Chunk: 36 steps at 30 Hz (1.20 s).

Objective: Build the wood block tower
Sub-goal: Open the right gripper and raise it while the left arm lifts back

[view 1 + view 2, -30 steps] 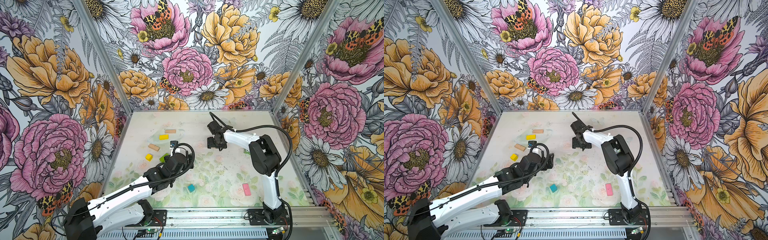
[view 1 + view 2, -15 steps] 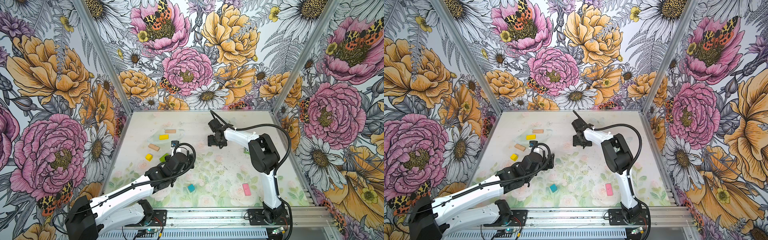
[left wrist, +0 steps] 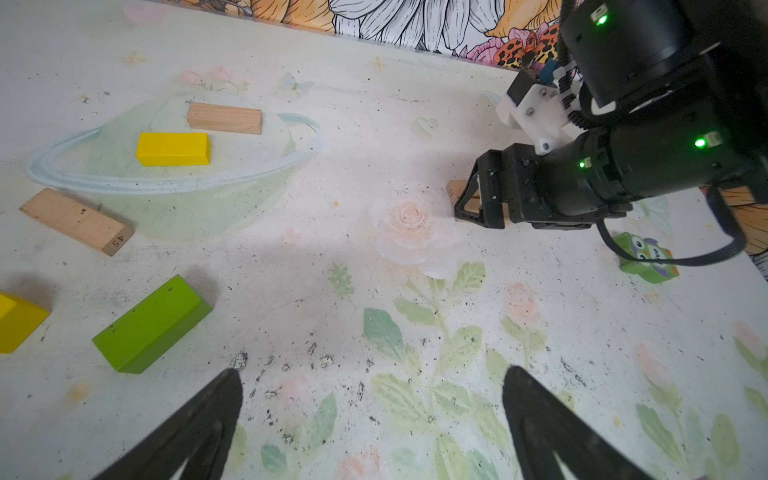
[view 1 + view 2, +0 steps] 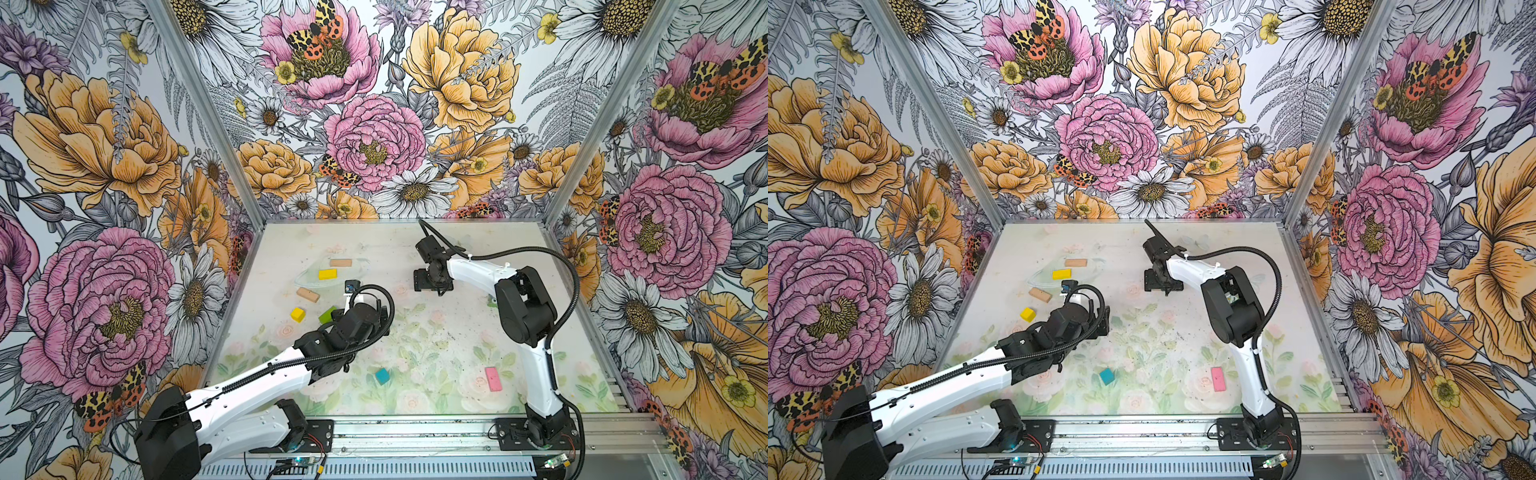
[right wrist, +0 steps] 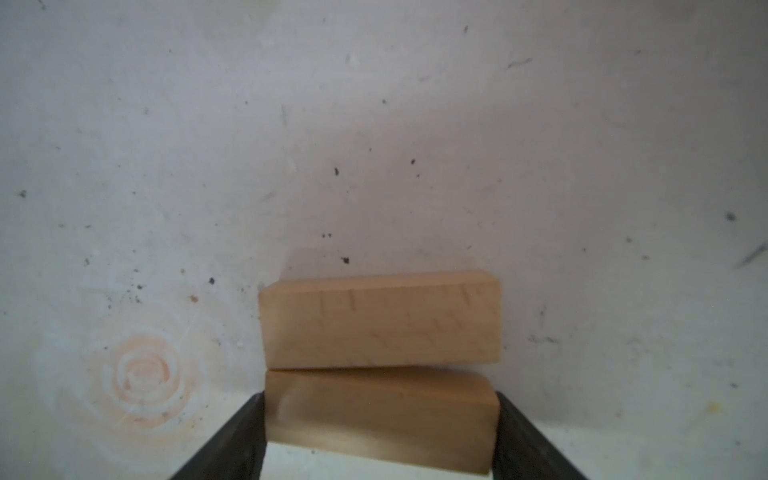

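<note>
We found the right gripper [image 4: 432, 286] lowered to the table [image 4: 507, 245] toward the rear centre, pointing down. In the right wrist view its fingers [image 5: 232, 440] stood against the two short ends of a near tan plank [image 5: 380, 415] — whether they were pressing it or merely flanking it, we could not tell. A second tan plank [image 5: 380, 320] lay just beyond it. The long sides of the two touched and they ran nearly parallel. From the left wrist view, only a sliver of tan wood showed between that gripper's fingers, low at the table surface.

The left gripper [image 3: 372, 374] was spread wide and held nothing, with bare table below it. In both top views its arm reached in left of centre.

The other pieces lay singly and flat on the table. On the left rear part we noted a third tan plank [image 4: 340, 262] farthest back. The yellow bar [image 4: 327, 274] lay just in front of it but not touching. Nearer the front lay an angled tan plank [image 4: 308, 294], marked 45 on one end. The yellow cube [image 4: 297, 314] and the lime green block [image 4: 327, 315] lay near each other, the latter partly hidden by the left arm in a top view.

The teal cube [image 4: 382, 375] lay near the front centre. The pink slab [image 4: 493, 378] lay well apart to its right, beside the right arm's upright link. A green owl figure [image 3: 644, 257] stood close by the right arm — apart from every block.
</note>
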Available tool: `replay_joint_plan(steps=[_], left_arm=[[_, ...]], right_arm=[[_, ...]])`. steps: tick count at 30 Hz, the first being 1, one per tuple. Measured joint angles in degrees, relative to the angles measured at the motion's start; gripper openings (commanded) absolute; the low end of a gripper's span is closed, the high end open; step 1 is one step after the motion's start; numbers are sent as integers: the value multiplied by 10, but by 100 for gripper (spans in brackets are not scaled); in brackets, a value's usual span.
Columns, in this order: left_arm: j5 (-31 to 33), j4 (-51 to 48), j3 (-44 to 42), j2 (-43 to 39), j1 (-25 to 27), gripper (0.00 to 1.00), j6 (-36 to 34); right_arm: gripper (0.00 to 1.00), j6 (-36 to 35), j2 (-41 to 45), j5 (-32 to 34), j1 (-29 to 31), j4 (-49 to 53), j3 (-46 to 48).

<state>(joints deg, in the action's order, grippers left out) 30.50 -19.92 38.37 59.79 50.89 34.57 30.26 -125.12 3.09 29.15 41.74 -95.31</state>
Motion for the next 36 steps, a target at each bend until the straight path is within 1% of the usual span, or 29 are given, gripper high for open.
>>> replay_joint_plan(steps=[11, 17, 18, 20, 24, 30, 33, 36], left_arm=[[0, 0, 0, 4, 0, 99, 0], [2, 0, 0, 2, 0, 99, 0], [2, -3, 2, 1, -2, 99, -1], [2, -11, 8, 0, -7, 99, -5], [-2, -31, 38, -1, -39, 99, -17], [-31, -54, 104, 17, -127, 99, -50], [-51, -61, 139, 53, -170, 99, -70], [-67, -67, 176, 108, -210, 98, -95]], right_arm=[[88, -4, -3, 0, 0, 10, -2], [93, -11, 7, -4, 0, 14, 4], [99, -12, 15, -4, 0, 16, 9], [100, -15, 35, -5, 0, 21, 19], [100, -15, 95, -10, 0, 26, 39], [100, -14, 207, -17, 0, 27, 77], [100, -14, 246, -20, 0, 28, 103], [100, -14, 274, -28, 0, 28, 134]])
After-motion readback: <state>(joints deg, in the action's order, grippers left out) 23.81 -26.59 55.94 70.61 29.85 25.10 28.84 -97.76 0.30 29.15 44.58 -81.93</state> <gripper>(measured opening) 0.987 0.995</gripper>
